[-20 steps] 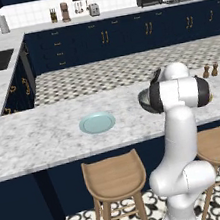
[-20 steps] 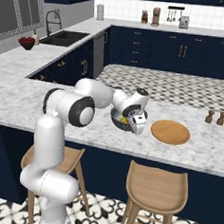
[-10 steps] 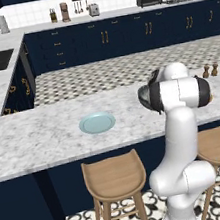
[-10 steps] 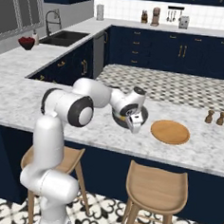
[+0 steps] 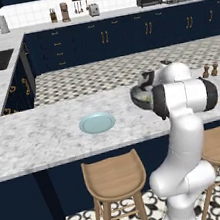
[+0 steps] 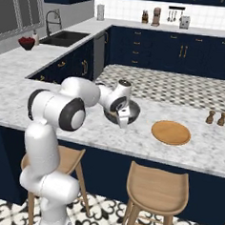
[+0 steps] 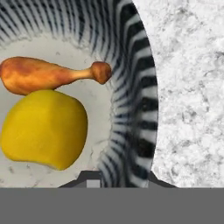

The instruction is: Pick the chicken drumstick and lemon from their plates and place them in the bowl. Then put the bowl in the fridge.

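Chicken drumstick (image 7: 46, 74) and lemon (image 7: 43, 129) lie in the bowl (image 7: 135, 100); jaws closed on its rim; next, lift it level off the bench (image 7: 192, 87) toward the fridge.

Surface: grey-white marbled tabletop (image 5: 46, 138) | On it: pale blue plate (image 5: 97, 122), wooden plate (image 6: 170, 132), dark bowl (image 6: 130, 111), two small shakers (image 6: 216, 118)

The arm (image 6: 61, 115) bends forward at the elbow, wrist low. Its gripper (image 6: 124, 121) points down; the fingers seem closed on the bowl (image 6: 131, 112) rim.
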Available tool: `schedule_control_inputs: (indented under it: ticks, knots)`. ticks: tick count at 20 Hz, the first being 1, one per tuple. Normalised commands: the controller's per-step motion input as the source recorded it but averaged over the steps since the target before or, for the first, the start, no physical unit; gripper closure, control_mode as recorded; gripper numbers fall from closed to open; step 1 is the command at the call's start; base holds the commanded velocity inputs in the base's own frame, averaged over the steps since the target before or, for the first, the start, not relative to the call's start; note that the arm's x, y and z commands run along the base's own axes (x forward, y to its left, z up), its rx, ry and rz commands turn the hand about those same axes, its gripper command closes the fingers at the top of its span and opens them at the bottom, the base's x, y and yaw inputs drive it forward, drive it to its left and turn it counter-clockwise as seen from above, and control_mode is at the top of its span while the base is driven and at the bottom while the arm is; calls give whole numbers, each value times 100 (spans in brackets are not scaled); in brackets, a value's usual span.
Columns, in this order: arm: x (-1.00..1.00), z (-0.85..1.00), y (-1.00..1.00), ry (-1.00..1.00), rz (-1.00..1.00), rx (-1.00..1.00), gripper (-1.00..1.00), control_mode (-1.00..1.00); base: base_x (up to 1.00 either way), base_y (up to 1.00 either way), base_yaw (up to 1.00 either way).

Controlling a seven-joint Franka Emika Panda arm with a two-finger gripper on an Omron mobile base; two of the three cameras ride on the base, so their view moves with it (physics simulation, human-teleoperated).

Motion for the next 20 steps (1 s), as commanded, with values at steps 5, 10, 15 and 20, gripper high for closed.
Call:
schedule_control_inputs:
  ticks: [5, 10, 15, 20]
  knots:
    - [-61, 96, 29, 6, -1, -7, 100, -100, 0, 0, 0]
    - [-94, 86, 19, 0, 0, 0, 100, -100, 0, 0, 0]
    - [-97, 54, 14, -11, -3, -2, 100, -100, 0, 0, 0]
    - [-89, 42, 12, -36, -5, 0, 100, -100, 0, 0, 0]
